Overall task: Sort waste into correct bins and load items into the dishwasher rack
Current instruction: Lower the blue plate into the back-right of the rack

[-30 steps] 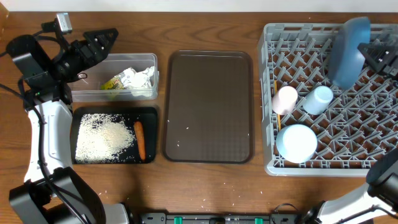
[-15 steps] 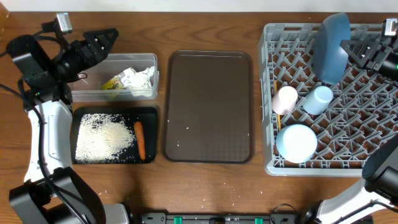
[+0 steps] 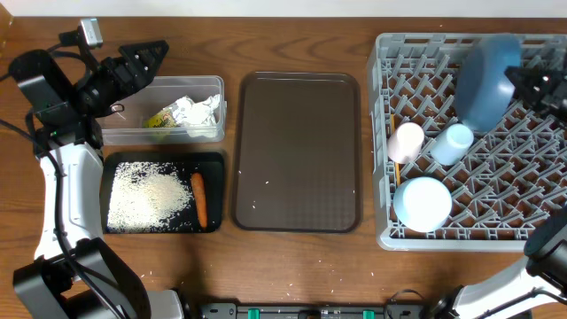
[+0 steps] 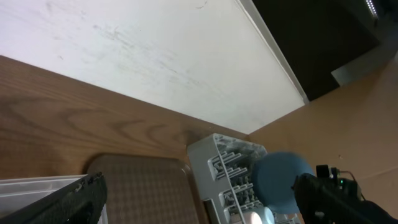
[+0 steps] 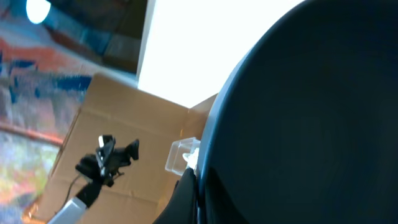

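Loading of the dishwasher rack (image 3: 532, 186) is, by our reading, the step in hand. The right fingers (image 3: 516, 81) are pinched shut on the rim of the dark-blue plate (image 3: 485, 80), which they hold on edge over the back rows of pegs. We cannot tell whether its lower edge touches the grid. We judge the next move to be releasing the plate so that it tips down flat onto the pegs. The light-blue cup (image 3: 454, 142) sits just beside and in front, so the descent needs to stay clear of it. The plate is large and round with a smooth, matte surface. From overhead it is a tilted oval, and in the right wrist view it fills most of the frame as a dark curve. The pale pink cup (image 3: 407, 140) and the light-blue bowl (image 3: 423, 202) already lie in the rack. The left fingers (image 3: 149, 51) are spread wide with nothing between them, raised over the back left corner of the clear tub (image 3: 217, 89). The tub holds the crumpled wrapper (image 3: 190, 113). The rice (image 3: 146, 190) and the carrot piece (image 3: 199, 197) lie in the black tray (image 3: 213, 159), so the sorting looks largely done to us.
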### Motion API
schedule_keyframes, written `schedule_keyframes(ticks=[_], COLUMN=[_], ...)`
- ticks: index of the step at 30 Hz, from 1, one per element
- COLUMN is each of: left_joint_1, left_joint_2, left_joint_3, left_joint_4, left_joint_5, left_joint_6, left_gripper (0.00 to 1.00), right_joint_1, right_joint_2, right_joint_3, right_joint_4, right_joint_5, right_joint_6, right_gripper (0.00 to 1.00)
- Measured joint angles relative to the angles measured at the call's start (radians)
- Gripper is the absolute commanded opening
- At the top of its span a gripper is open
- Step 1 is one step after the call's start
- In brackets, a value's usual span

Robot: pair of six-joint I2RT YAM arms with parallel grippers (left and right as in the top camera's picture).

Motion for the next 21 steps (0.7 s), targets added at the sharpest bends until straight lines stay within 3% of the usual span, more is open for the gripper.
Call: schedule_keyframes(ticks=[9, 11, 12, 14, 17, 21], left_joint_1=[0.0, 0.0, 0.0, 0.0, 0.0, 0.0], left_joint_2=[0.0, 0.0, 0.0, 0.0, 0.0, 0.0], left_joint_3=[0.0, 0.0, 0.0, 0.0, 0.0, 0.0], left_joint_4=[0.0, 0.0, 0.0, 0.0, 0.0, 0.0], left_joint_5=[0.0, 0.0, 0.0, 0.0, 0.0, 0.0], left_joint_6=[0.0, 0.0, 0.0, 0.0, 0.0, 0.0], left_gripper=[0.98, 0.98, 0.98, 0.98, 0.98, 0.98], right_joint_1=[-0.113, -0.135, -0.15, -0.186, -0.243, -0.296], right_joint_2=[0.0, 0.0, 0.0, 0.0, 0.0, 0.0], right_joint_3=[0.001, 0.001, 0.001, 0.0, 0.0, 0.0], right_joint_4=[-0.058, -0.063, -0.064, -0.063, -0.06, -0.06], right_joint_5=[0.087, 0.102, 0.121, 0.153, 0.183, 0.198], right_joint_6=[-0.006, -0.003, -0.001, 0.009, 0.038, 0.076], right_gripper=[0.05, 0.14, 0.25, 0.61, 0.68, 0.68])
